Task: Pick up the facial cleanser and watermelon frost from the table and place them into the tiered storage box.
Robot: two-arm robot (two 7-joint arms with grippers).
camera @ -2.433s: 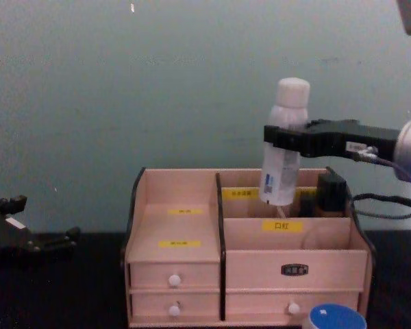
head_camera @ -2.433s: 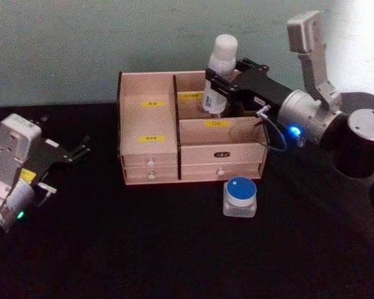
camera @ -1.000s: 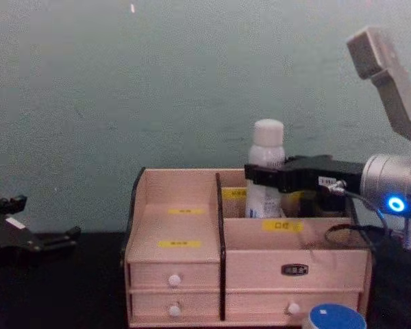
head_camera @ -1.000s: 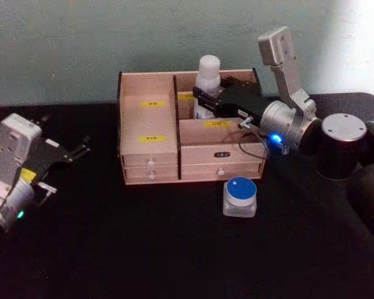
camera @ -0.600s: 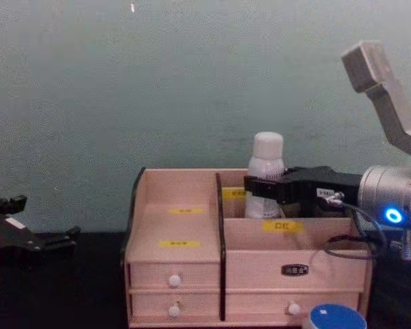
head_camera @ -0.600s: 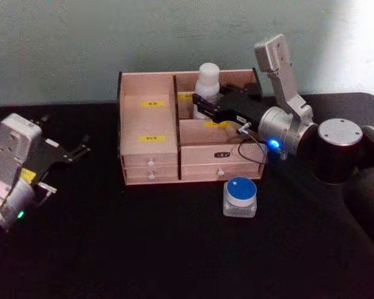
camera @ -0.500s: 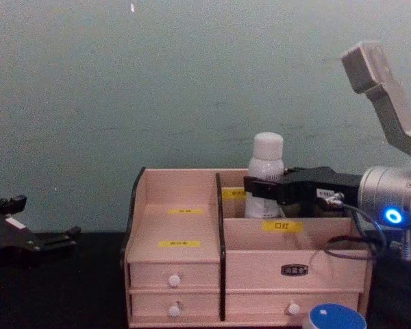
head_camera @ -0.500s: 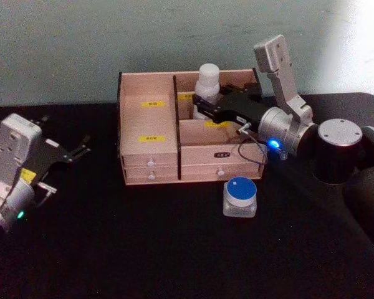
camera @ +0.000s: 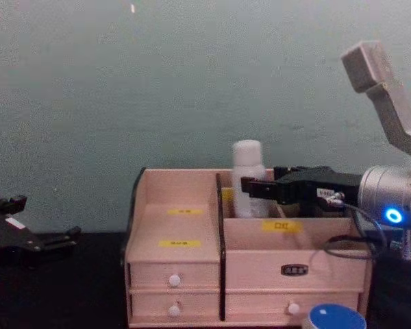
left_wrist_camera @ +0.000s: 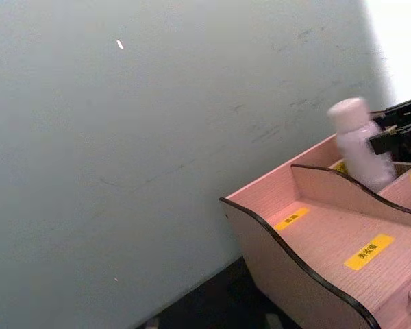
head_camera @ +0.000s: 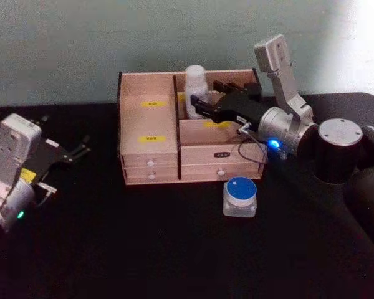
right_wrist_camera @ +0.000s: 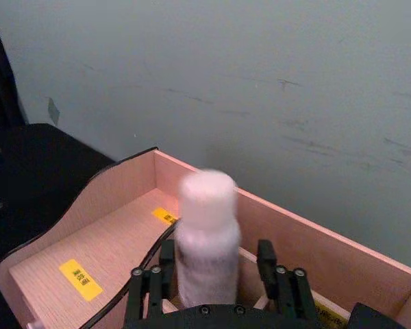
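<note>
The facial cleanser (head_camera: 195,84), a white bottle, stands in the back right compartment of the tiered storage box (head_camera: 151,134), close to the middle divider. My right gripper (head_camera: 199,106) reaches over the box from the right. It is open, with its fingers either side of the bottle (right_wrist_camera: 205,233) and a gap on one side. From the chest, the bottle (camera: 247,171) rises just left of the right gripper (camera: 251,185). The watermelon frost (head_camera: 240,197), a blue-lidded jar, sits on the table in front of the box. My left gripper (head_camera: 81,148) is parked open at the far left.
The black table (head_camera: 143,249) spreads wide in front of the box and to its left. A teal wall (camera: 157,89) stands close behind the box (camera: 181,226). My right arm's bulky joints (head_camera: 340,146) hang over the table's right side. The watermelon frost (camera: 335,318) sits near the chest view's lower edge.
My right gripper brought the bottle down into the back compartment and opened. The bottle has since shifted left toward the divider. The left arm and the jar stayed still.
</note>
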